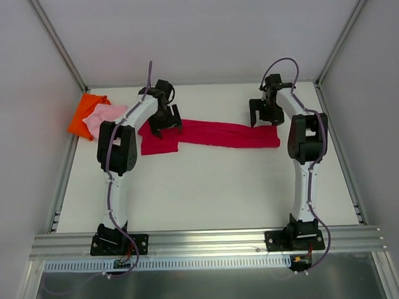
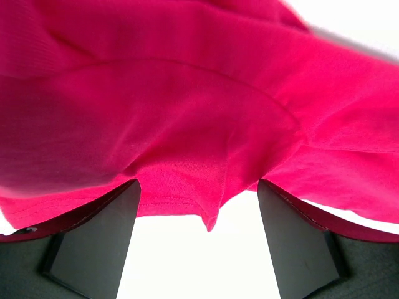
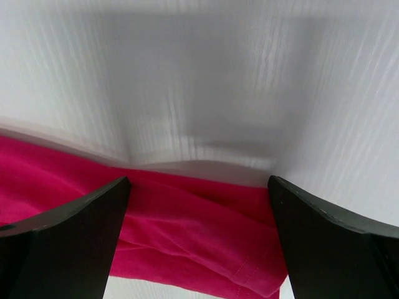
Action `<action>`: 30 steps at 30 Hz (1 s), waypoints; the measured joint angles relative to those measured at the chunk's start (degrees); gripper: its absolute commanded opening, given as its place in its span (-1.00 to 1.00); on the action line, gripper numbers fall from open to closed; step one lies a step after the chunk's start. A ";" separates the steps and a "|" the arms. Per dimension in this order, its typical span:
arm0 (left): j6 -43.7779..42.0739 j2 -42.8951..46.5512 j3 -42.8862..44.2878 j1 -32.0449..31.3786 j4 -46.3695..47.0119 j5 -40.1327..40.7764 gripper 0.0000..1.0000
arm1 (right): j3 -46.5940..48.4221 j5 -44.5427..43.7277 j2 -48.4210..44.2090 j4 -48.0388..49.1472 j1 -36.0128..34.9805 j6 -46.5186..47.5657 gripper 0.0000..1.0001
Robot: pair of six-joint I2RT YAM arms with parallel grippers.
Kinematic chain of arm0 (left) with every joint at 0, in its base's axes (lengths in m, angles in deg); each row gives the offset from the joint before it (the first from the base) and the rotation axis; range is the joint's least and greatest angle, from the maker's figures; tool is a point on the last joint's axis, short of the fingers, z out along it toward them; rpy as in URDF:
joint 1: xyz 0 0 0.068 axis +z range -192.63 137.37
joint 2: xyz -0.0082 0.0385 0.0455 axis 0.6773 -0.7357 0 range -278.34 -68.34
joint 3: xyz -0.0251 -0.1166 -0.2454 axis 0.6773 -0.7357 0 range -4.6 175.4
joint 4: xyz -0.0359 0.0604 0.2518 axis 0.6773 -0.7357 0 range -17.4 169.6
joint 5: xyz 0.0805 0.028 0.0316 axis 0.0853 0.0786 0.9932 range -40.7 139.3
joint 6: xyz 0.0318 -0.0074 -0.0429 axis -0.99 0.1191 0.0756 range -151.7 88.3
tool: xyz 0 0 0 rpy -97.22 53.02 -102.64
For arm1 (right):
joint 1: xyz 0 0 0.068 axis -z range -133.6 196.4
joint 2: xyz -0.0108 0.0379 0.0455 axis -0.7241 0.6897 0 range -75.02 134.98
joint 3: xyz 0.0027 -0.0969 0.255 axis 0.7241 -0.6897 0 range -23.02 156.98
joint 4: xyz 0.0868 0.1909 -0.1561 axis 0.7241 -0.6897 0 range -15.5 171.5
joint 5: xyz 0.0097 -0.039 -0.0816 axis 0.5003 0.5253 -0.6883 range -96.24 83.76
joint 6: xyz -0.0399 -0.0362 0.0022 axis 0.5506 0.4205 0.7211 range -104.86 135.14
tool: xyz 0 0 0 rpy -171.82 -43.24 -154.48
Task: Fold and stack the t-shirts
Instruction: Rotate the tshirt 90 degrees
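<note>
The crimson t-shirt (image 1: 209, 134) lies folded into a long strip across the back of the table. My left gripper (image 1: 165, 123) is open over its left end; in the left wrist view the cloth (image 2: 187, 112) fills the frame above the dark fingers (image 2: 93, 243), some of it between them. My right gripper (image 1: 265, 115) is open over the right end, and the cloth (image 3: 187, 230) lies between its spread fingers (image 3: 68, 243). The light pink shirt (image 1: 105, 117) lies on the orange shirt (image 1: 86, 113) at the back left.
The white table (image 1: 208, 189) is walled at the back and both sides. An aluminium rail (image 1: 203, 241) runs along the near edge, by the arm bases.
</note>
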 measured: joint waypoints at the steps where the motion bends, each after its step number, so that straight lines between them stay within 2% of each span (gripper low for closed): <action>1: 0.00 0.00 0.70 0.28 -0.22 -0.02 0.54 | -0.81 0.17 -0.55 -0.04 -0.04 0.07 0.99; 11: 0.46 -4.09 6.95 2.97 -1.97 -0.24 0.53 | -13.03 0.57 -8.20 -0.07 -1.99 1.36 0.99; 30: 1.31 -9.11 11.67 3.37 -1.73 -8.00 0.54 | -16.76 4.48 -12.41 -3.02 -12.72 2.62 0.99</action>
